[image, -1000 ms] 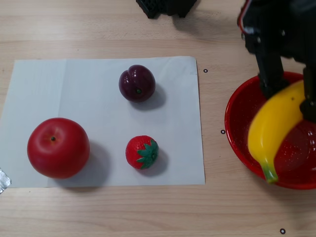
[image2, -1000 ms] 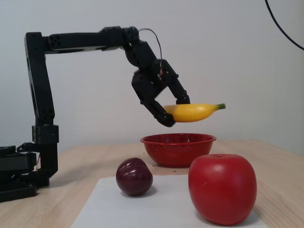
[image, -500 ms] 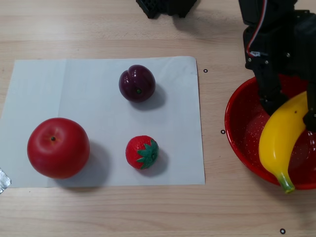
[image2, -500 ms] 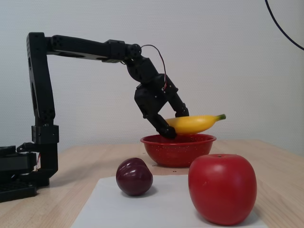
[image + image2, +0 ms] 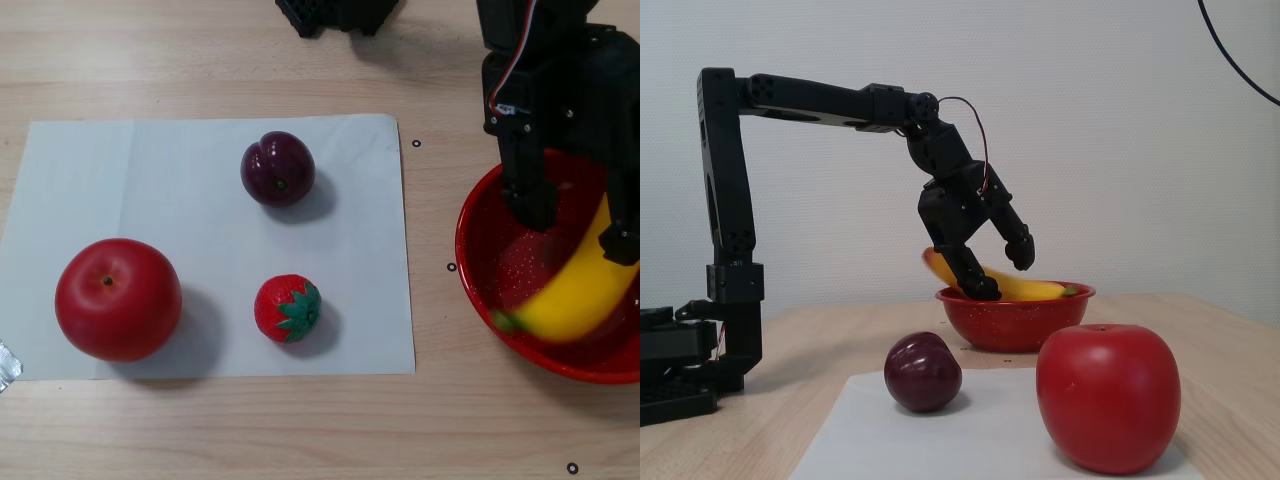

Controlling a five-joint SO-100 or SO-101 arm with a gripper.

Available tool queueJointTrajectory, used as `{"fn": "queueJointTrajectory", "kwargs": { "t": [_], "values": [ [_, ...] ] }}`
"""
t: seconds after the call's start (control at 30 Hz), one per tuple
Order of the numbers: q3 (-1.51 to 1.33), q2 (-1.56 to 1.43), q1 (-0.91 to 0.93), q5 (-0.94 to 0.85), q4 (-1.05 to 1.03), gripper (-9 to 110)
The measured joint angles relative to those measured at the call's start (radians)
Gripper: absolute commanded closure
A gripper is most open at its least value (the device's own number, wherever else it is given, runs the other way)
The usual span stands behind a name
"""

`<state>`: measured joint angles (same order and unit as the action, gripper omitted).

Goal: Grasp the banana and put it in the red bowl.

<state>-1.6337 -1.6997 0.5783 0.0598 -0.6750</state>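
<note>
This looks like a hobby or lab test bench rather than a kitchen. A pale wood-grain tabletop (image 5: 200, 430) stands before a bare white wall (image 5: 1120, 120). On the left of the fixed view a black arm (image 5: 725, 200) is mounted, and toy fruit sits on a white paper sheet (image 5: 180, 200) with small marks dotted around the table.

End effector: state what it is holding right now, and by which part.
Nothing. The end effector is open above the red bowl, and the banana lies blurred in the bowl, apparently just released.
</note>
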Motion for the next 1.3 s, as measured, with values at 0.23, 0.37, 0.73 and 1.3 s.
{"fn": "queueJointTrajectory", "kwargs": {
  "t": [0.23, 0.37, 0.73, 1.3],
  "values": [
    [0.107, 0.0, 0.0, -0.031, -0.11, 91],
    [0.187, 0.0, -0.02, -0.066, -0.178, 101],
    [0.27, -0.003, -0.094, -0.08, -0.396, 101],
    [0.077, -0.341, -0.321, -0.025, -0.526, 101]
  ]
}}
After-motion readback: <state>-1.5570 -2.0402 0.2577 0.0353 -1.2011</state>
